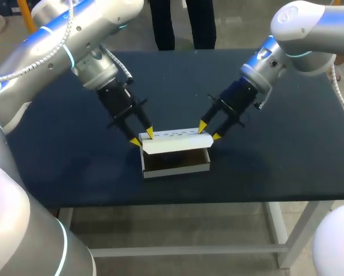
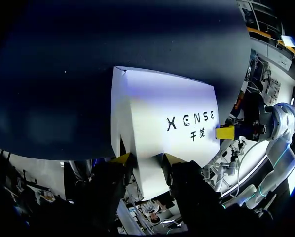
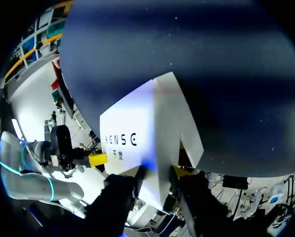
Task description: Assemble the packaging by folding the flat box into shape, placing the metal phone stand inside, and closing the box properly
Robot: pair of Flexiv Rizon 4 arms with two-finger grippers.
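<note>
A dark blue table filled most of the overhead frame. Just below the centre of the frame a small white box sat on it, with its top open and a dark brown inside showing. What lay inside could not be made out.

The lid was a long white flap along the box's far edge. It leaned forward over the opening, partly lowered, not yet closed.

The left arm came in from the upper left corner and sloped down toward the centre. The left gripper was at the left end of the lid, its two yellow tips set on either side of the flap.

The right arm came in from the upper right corner in the same way. The right gripper was at the right end of the lid.

In the left wrist view the white lid ran straight out ahead of the gripper. Its near end filled the moderate gap between the two fingers and touched both, so the fingers were closed on the lid. A yellow fingertip of the other arm showed at the far end.

The right wrist view mirrored this. The lid passed between that gripper's fingers — narrowly parted, pressing it from both sides — and the left arm's yellow fingertip sat at the far end.
</note>
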